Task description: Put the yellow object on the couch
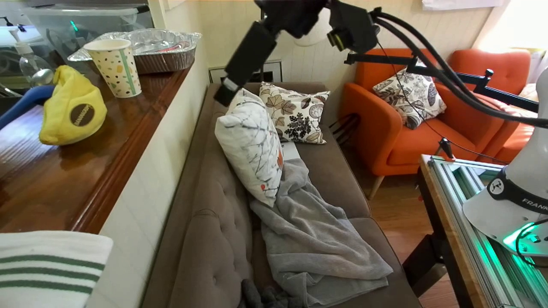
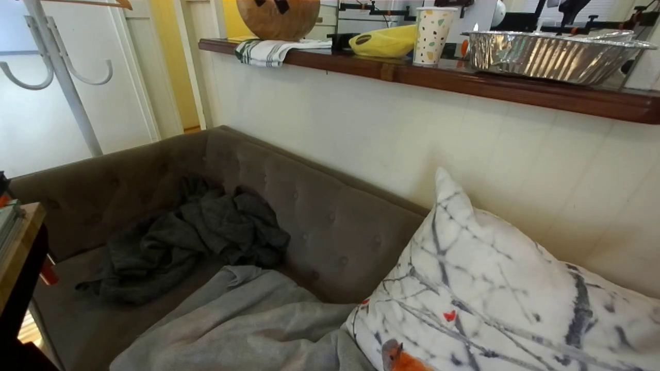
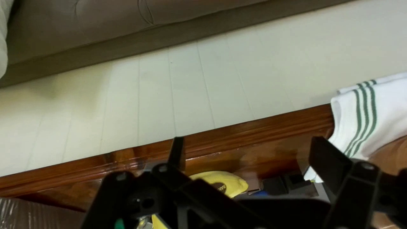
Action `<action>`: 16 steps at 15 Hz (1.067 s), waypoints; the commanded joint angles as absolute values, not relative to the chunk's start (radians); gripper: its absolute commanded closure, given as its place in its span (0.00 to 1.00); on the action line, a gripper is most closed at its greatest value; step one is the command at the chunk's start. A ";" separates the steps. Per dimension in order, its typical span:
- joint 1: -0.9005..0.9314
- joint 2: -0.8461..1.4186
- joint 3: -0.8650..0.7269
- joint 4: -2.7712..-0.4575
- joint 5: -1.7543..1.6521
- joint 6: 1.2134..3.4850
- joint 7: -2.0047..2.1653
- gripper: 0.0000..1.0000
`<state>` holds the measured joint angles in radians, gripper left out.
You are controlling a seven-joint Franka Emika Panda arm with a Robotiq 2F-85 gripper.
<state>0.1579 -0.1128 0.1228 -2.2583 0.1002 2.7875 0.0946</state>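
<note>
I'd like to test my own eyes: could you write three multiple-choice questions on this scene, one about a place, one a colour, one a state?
1. The yellow object is meant for the couch. Where is it?
A. On the couch
B. On the wooden counter
C. In the foil tray

2. What colour are the stripes on the white towel?
A. Red
B. Blue
C. Green

3. What state is the tool, the grasping part, in?
A. Open
B. Shut on the yellow object
C. Shut, holding nothing

Right letters:
1: B, as both exterior views show it on top of the wooden counter.
2: C, as the wrist view shows them green.
3: A, as its two fingers stand well apart in the wrist view.
</note>
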 commanded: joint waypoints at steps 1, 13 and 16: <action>0.105 0.050 0.162 -2.039 -0.140 2.736 0.361 0.00; 0.176 0.171 0.126 -1.853 -0.116 2.626 0.437 0.00; 0.200 0.229 0.107 -1.798 -0.175 2.625 0.493 0.00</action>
